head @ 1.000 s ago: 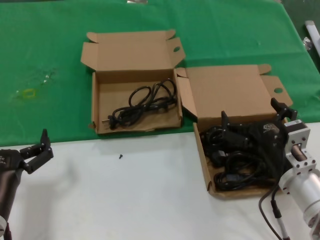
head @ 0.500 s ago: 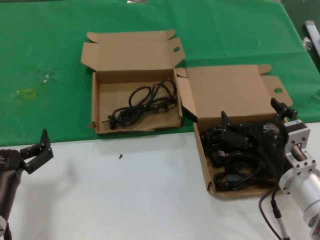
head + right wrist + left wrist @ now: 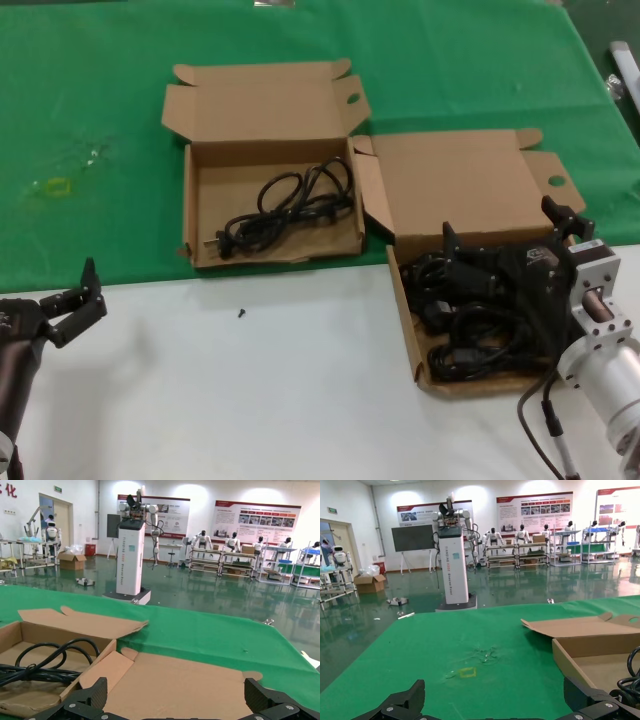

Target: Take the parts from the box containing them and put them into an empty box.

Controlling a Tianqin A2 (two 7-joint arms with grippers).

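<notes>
The box containing the parts lies at the right, lid open, a heap of black cables inside. My right gripper hovers over that heap, fingers wide open and holding nothing; the right wrist view shows only the lid between its fingertips. To the left, on the green cloth, the other box with the low warped front wall holds one black cable. My left gripper is parked open at the near left over the white table, empty.
A small black screw lies on the white table between the boxes and me. A yellow mark sits on the green cloth at far left. A white object rests at the far right edge.
</notes>
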